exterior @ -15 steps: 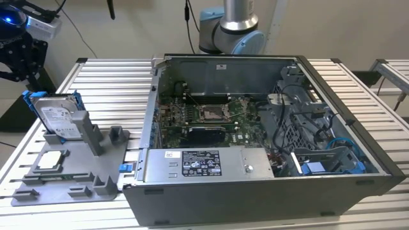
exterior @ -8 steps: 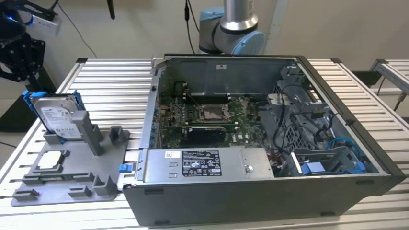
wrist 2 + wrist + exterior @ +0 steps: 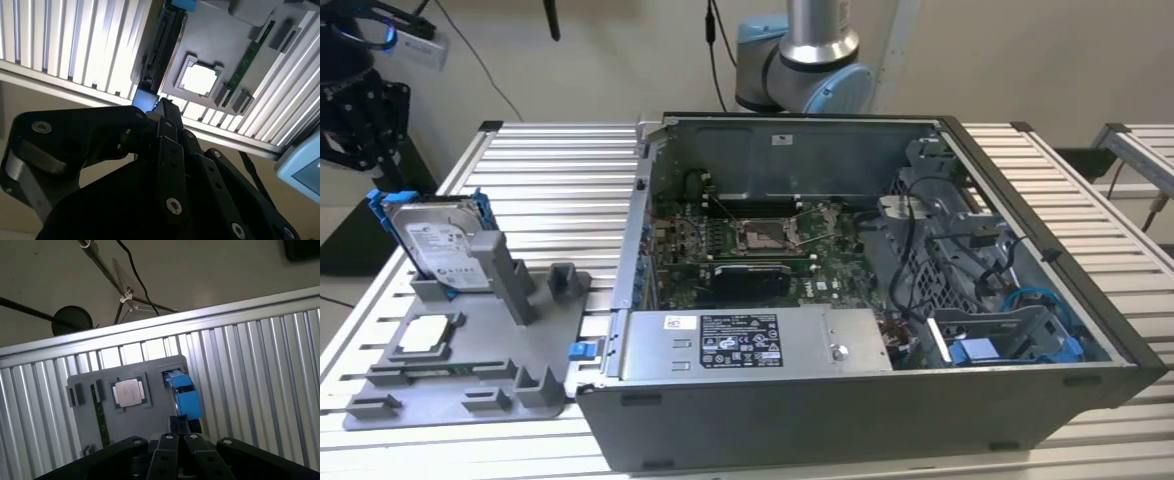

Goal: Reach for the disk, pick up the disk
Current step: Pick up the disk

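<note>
Disk stands upright in the grey holder, at 9 o'clock of the computer case. Gripper hovers at the disk's 11 o'clock in the exterior view, clenched on nothing.

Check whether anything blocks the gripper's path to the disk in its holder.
Nothing visible does: the gripper and the upright disk in its grey holder have only open space between them.

Look: silver-grey disk, white label on its face, blue bracket round its edges.
Pose: standing on edge.
Place: slotted in the grey holder, at the exterior view's left.
</note>
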Controlling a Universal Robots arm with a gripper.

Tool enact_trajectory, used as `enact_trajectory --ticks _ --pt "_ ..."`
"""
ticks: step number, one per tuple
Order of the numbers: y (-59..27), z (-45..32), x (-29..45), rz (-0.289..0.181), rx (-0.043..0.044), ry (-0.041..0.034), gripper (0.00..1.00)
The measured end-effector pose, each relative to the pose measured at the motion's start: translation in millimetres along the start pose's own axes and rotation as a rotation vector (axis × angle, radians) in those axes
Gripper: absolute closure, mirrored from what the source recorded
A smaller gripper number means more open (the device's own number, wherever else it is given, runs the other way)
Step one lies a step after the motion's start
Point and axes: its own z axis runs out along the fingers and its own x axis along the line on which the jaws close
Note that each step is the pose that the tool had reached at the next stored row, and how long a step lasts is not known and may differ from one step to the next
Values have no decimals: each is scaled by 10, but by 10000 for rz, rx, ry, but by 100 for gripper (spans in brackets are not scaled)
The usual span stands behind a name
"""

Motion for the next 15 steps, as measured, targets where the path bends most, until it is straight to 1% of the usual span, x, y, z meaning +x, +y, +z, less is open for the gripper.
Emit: enact_trajectory --ticks 3,6,7,8,9,12,13,15 --pt "0 1 -1 -238 37 3 100" --pt "15 13 -14 -365 124 -8 100" --pt "23 16 -32 -393 152 -10 100" --pt "32 19 -47 -415 176 -8 100" --pt "35 20 -49 -415 194 11 100" --pt "34 20 -48 -418 197 31 100" --pt "34 19 -49 -417 197 35 0" --pt "35 22 -50 -417 199 36 0"
